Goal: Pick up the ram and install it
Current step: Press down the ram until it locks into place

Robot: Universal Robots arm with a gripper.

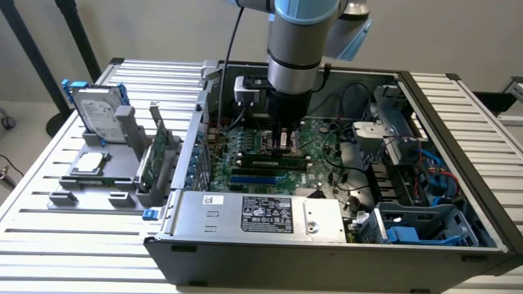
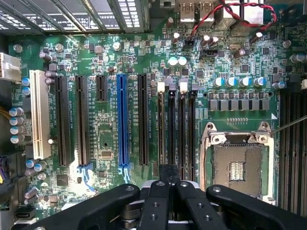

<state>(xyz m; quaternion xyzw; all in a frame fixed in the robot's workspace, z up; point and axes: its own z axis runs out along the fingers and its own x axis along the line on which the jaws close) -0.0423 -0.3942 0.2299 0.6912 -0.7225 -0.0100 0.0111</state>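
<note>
Inside the computer case (image 1: 457, 202), the gripper (image 1: 282, 142) stands closed over the motherboard (image 2: 105, 62), beside the seated ram (image 1: 270, 163).

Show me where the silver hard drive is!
The hard drive stands at the exterior view's left, outside the computer case, on the gray rack beside a green card.

A slatted metal table (image 1: 73, 245) carries the open computer case (image 1: 327, 257).
</note>
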